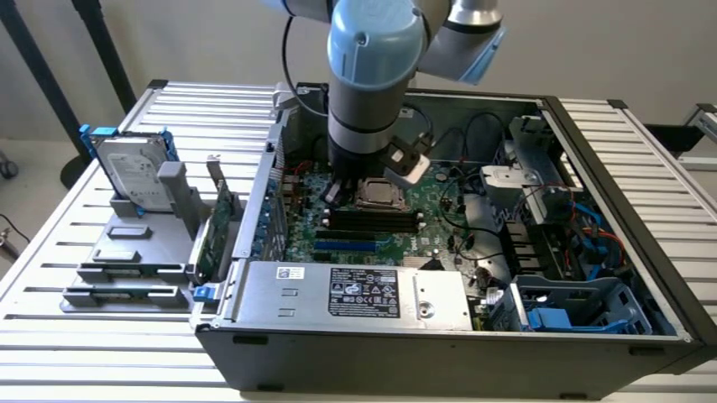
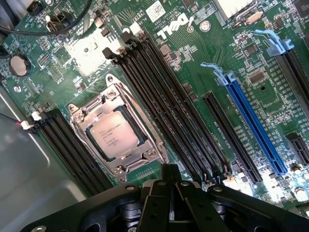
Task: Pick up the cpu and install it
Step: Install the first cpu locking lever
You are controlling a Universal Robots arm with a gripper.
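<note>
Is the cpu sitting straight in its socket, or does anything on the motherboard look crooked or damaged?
Nothing stands out. The cpu lies flat and square inside the socket frame, its edges parallel to the frame. The black memory slots and the blue expansion slot look intact. The gripper is shut above the motherboard, holding nothing.

My own arm (image 1: 375,75) hides part of the motherboard (image 1: 437,227) in the exterior view; the print on the cpu (image 2: 112,136) is too small to read.

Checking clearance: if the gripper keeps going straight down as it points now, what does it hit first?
Probably the motherboard, about at the black memory slots beside the cpu in its socket; the shut gripper holds nothing. Depth unclear.
</note>
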